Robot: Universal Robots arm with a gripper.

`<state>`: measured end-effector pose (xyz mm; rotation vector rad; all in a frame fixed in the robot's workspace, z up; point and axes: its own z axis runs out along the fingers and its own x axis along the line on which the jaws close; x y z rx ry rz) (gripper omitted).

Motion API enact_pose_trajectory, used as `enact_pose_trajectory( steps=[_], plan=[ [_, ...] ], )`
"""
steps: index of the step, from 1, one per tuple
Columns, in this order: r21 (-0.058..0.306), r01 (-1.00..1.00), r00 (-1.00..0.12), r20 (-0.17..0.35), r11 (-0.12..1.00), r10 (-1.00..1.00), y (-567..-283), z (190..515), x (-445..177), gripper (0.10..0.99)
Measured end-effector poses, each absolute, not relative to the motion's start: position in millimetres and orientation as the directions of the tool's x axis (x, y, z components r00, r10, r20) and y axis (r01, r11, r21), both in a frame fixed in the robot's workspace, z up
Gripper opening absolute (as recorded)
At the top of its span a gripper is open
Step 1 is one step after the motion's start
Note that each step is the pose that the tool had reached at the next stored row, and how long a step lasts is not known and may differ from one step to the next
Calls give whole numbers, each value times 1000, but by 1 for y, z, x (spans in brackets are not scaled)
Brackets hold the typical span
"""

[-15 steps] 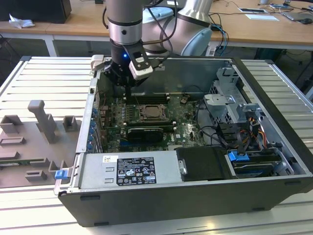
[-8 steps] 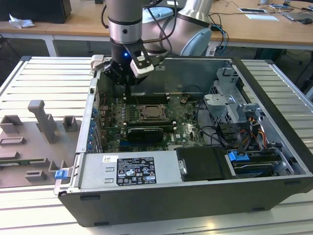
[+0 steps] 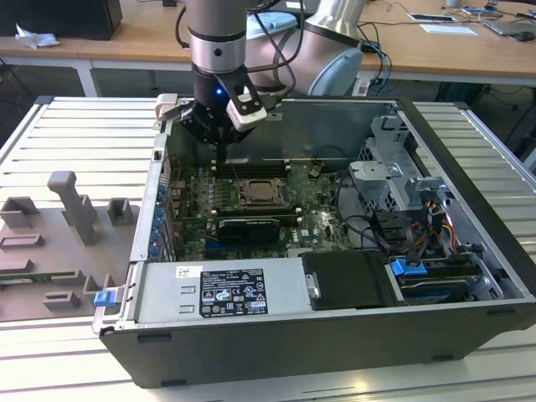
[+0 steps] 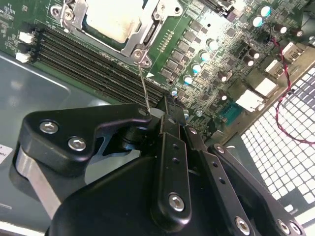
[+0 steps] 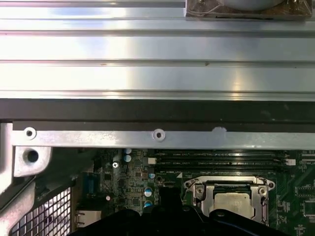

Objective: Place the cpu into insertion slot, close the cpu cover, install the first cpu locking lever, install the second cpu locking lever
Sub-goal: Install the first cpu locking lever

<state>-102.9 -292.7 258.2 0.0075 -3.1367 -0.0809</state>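
Note:
The cpu lies in its socket on the green motherboard, pale metal top up. The cpu cover lies flat over it as a silver frame; both show again in the first wrist view, cpu and cover. A thin wire locking lever rises from the socket's corner up to my gripper, whose black fingers stand together. The lever's upper end meets the fingertips; whether it is clamped I cannot tell. In the exterior view the gripper hangs inside the open case, just beyond the socket.
Black memory slots run alongside the socket. The case's metal rim is close behind the gripper. A drive cage with cables fills the exterior view's right, the power supply the front. Grey fixtures stand outside the case.

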Motion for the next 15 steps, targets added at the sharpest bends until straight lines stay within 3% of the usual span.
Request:
enact_pose_trajectory(
  steps=[15],
  plan=[
    [52, -5, -1000, 4, 999, -5, -293, 257, -69, 106]
  ],
)
